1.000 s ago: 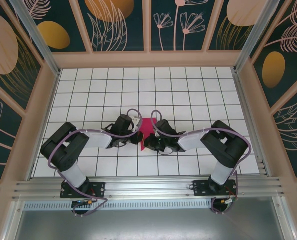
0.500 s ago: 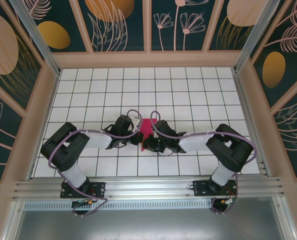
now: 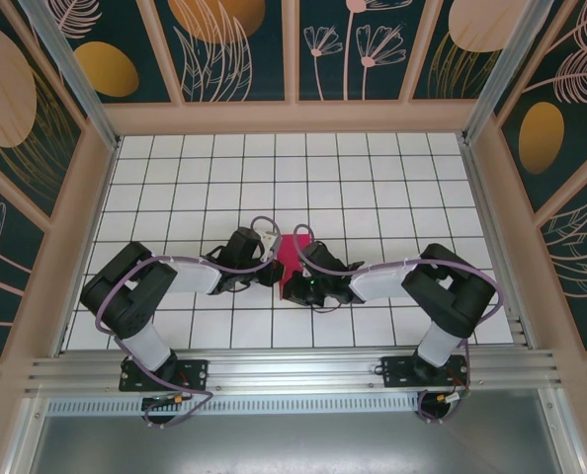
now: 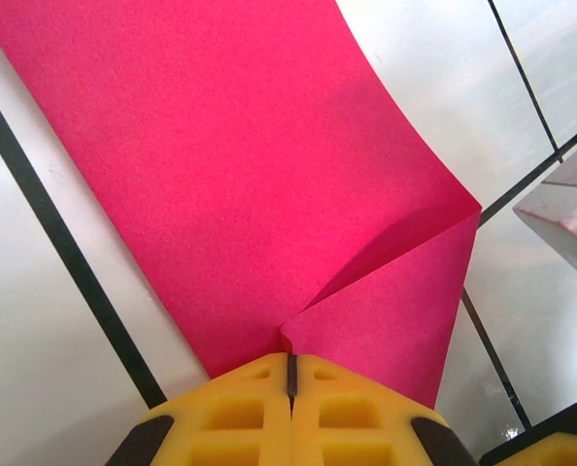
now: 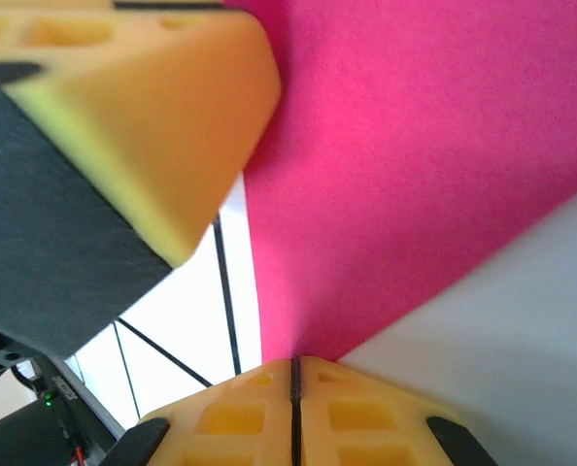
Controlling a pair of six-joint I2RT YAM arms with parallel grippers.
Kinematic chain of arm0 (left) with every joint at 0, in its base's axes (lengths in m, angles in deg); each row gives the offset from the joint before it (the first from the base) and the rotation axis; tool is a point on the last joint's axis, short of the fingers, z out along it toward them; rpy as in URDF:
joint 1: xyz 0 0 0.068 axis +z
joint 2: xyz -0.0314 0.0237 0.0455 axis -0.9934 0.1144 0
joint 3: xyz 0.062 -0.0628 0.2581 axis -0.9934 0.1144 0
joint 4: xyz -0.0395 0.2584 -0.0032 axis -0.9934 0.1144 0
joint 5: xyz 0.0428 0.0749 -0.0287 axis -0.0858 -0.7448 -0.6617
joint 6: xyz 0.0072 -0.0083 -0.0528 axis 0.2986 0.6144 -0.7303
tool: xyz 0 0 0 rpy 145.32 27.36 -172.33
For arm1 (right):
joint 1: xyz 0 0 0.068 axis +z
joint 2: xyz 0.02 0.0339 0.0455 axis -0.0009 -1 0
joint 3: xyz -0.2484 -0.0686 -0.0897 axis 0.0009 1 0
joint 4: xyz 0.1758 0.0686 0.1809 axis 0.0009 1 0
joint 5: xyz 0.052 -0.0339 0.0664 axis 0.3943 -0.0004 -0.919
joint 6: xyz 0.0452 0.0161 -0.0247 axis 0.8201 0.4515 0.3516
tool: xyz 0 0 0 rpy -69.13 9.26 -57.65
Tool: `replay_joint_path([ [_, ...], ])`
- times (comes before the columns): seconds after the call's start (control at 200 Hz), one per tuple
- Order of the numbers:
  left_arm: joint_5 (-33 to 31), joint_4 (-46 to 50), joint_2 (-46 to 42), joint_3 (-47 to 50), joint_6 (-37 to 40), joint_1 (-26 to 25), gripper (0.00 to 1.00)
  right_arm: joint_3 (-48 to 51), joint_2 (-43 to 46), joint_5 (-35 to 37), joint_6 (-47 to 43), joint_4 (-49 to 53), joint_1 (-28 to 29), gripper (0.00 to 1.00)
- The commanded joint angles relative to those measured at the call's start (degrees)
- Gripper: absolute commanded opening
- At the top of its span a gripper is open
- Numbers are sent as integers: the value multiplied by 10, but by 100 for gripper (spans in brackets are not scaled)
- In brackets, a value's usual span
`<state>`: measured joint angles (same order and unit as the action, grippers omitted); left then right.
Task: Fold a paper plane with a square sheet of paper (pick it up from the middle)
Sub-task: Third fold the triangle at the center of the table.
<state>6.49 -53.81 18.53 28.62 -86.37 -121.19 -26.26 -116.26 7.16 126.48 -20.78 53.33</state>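
The magenta-pink sheet of paper point(image 3: 293, 253) sits mid-table between the two grippers, partly folded and lifted at its near end. In the left wrist view the paper point(image 4: 250, 175) spreads away from my left gripper point(image 4: 290, 364), which is shut on its near edge; a folded flap point(image 4: 405, 291) rises on the right. My right gripper point(image 5: 294, 367) is nearly shut on a pointed corner of the paper point(image 5: 415, 165). The left gripper's yellow finger point(image 5: 143, 126) looms at the upper left of the right wrist view. From above, the left gripper point(image 3: 272, 269) and the right gripper point(image 3: 292, 286) nearly touch.
White tiled table point(image 3: 373, 188) with black grout lines, walled by patterned panels point(image 3: 234, 49). Aluminium rail point(image 3: 293, 370) along the near edge. Both arms' elbows bend outward, left arm point(image 3: 135, 286) and right arm point(image 3: 452, 281).
The right gripper has shifted a little towards the near edge of the table. The visible paper looks narrower. The left arm has stayed put.
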Motion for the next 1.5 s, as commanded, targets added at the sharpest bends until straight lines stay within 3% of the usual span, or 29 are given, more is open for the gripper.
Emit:
replay_joint_path([
  [0.0,16,4,7,11,-3,0,0,15,-1,4,-5,41,6,11],
  [0.33,26,-1,12,17,-5,0,0,-3,62,27,-13,11,14,12],
  [0.701,25,-9,9,19,-14,0,0,-26,-31,15,5,-22,18,11],
  [0.926,21,-7,8,24,-10,0,0,13,-34,7,2,27,24,11],
  [1.206,18,-4,4,22,-12,0,0,-40,17,18,-12,26,28,11],
  [1.306,20,-3,7,21,-11,0,0,-26,1,1,9,-20,28,11],
  [1.496,20,-2,7,22,-10,0,0,-20,-39,5,11,11,36,10],
])
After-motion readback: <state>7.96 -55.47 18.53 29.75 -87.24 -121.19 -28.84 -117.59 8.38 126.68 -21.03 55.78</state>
